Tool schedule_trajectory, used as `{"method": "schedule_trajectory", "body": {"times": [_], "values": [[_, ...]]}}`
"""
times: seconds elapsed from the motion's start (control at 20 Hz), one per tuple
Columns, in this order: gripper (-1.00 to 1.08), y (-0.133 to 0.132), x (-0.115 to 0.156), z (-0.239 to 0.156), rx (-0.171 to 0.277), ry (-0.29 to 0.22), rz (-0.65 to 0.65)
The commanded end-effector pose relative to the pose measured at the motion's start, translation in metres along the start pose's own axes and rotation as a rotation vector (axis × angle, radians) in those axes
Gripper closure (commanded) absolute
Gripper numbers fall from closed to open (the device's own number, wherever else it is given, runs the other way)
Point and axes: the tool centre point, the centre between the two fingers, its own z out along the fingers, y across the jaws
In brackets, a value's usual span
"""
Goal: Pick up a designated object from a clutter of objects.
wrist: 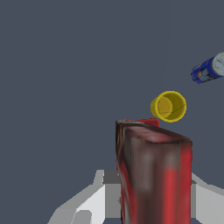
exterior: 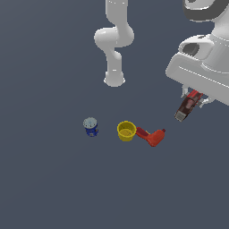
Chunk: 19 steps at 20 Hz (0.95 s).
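Dark red and black, the block (exterior: 186,107) hung clear of the floor (exterior: 53,179), clamped in the gripper (exterior: 193,97) at its upper end, with its grey end tilted down toward the exterior view's left. The white fingers (exterior: 205,102) pressed against its sides, closed on it. In the wrist view the block (wrist: 153,175) filled the foreground between pale finger parts (wrist: 83,205).

Below, the rest lay on the floor. The yellow cup (exterior: 126,131) stood upright, open mouth up, with the orange-red drill (exterior: 152,136) just beside it on the exterior view's right; I could not tell whether they touched. The blue can (exterior: 91,126), pale top up, stood apart on the cup's other side. The wrist view showed the cup (wrist: 169,106) and the can (wrist: 209,69) beyond the block, the drill (wrist: 146,122) barely peeping over its edge.
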Motion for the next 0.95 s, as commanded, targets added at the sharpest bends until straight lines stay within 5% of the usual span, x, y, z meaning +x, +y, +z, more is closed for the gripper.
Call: {"method": "schedule_trajectory", "body": {"times": [0.0,0.9], "values": [[1.08,-0.007,0.002,-0.012,-0.001,0.0,0.001],[1.08,-0.03,0.008,-0.044,-0.001,0.001,0.0]]}}
